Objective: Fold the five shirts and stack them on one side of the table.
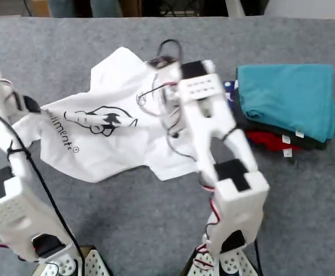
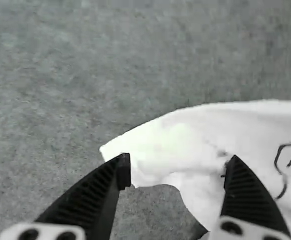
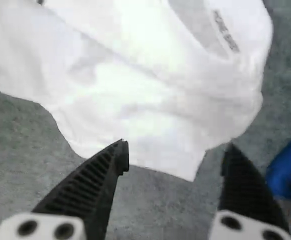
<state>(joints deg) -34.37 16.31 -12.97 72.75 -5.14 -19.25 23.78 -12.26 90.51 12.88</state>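
high view shows a folded stack [image 1: 285, 106] beside the white shirt [image 1: 110, 132]; wrist views show jaws wide.

The white cloth T-shirt [image 1: 98, 149] bears a black line drawing and lettering. The felt-like surface [image 1: 127, 230] is grey. The folded teal shirt [image 1: 288, 98], folded black shirt [image 1: 255, 125] and folded red shirt [image 1: 265, 140] are plain.

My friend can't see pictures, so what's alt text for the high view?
A white shirt lies unfolded on the grey table, with the left arm and right arm at its two sides. A stack of folded shirts, teal on top, sits beside it.
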